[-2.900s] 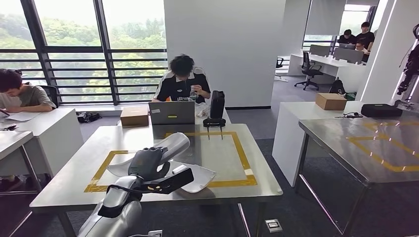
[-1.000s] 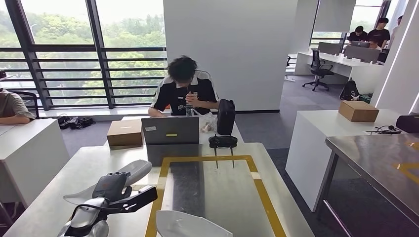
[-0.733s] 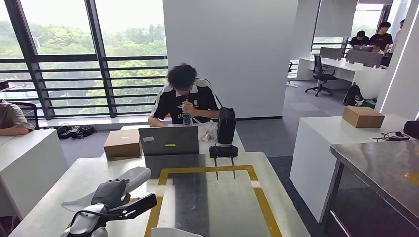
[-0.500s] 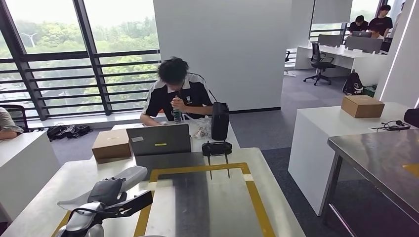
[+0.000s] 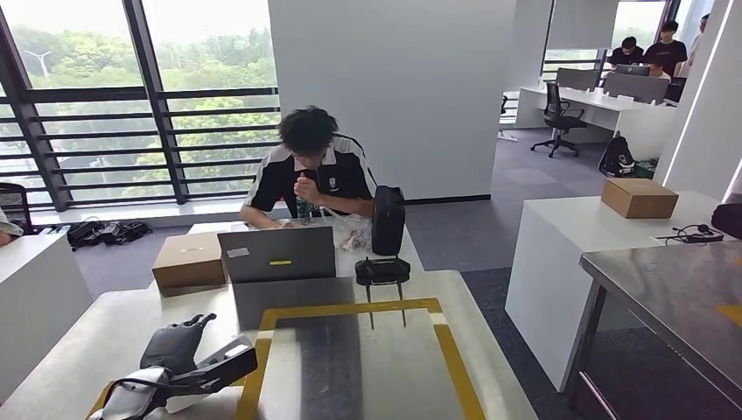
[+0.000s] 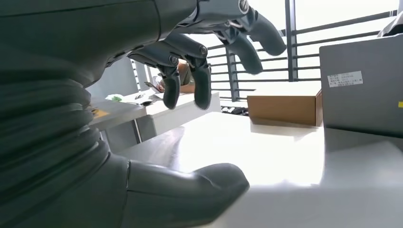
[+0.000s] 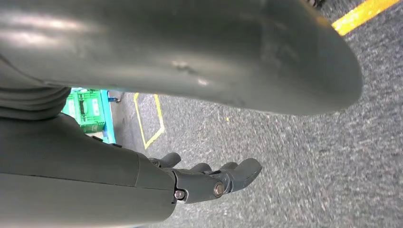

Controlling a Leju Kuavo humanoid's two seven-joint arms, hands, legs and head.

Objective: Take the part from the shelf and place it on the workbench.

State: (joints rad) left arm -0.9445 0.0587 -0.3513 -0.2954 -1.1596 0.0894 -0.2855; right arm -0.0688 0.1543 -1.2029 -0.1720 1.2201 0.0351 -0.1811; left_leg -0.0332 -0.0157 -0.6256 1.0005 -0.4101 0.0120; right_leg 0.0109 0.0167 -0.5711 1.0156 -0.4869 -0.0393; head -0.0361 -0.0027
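Note:
My left hand (image 5: 171,346) hovers low over the left part of the workbench (image 5: 350,367), just outside the yellow tape frame (image 5: 446,350). In the left wrist view its fingers (image 6: 204,80) are spread above the bright table top and the thumb (image 6: 190,185) lies near the surface, with nothing between them. A pale sliver (image 5: 188,404) shows under my left forearm at the picture's bottom edge; I cannot tell whether it is the white part. My right hand (image 7: 209,183) hangs over grey carpet, fingers loosely extended and holding nothing.
At the bench's far end stand a grey laptop (image 5: 278,254), a cardboard box (image 5: 188,261), a black stand (image 5: 381,271) and a black bag (image 5: 388,219). A person (image 5: 306,175) sits behind them. A steel table (image 5: 674,297) is to the right across an aisle.
The camera has shifted. The curved white part that my left hand held out ahead of it no longer shows beyond the fingers, and the hand sits lower with fingers spread.

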